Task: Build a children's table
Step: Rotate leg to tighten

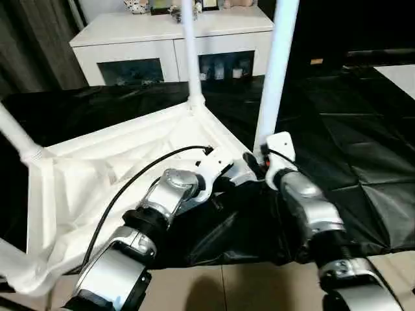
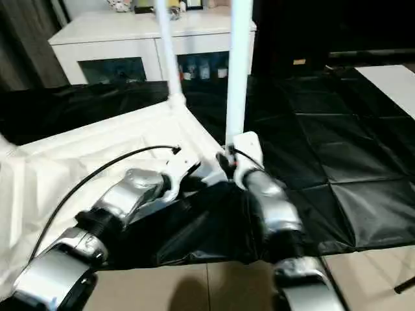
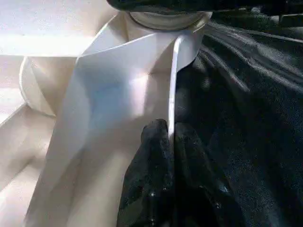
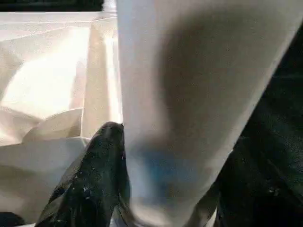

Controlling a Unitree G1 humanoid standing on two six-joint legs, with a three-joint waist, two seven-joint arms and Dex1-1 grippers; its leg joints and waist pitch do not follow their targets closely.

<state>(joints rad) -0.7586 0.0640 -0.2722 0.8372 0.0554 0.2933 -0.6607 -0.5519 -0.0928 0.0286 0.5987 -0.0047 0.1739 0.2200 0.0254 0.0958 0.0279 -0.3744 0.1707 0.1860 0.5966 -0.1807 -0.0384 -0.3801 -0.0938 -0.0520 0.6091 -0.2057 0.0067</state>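
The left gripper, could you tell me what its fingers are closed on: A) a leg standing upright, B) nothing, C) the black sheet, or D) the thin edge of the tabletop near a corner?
D: in the left wrist view the left gripper pinches the thin white rim of the upturned tabletop.

One upturned children's table [image 1: 110, 175] is counted, with three upright legs seen screwed in: one [image 1: 192, 52], another [image 1: 277, 71] and a third [image 1: 16, 137]. Two silver forearms are counted, and one white cabinet [image 1: 175, 39] behind.
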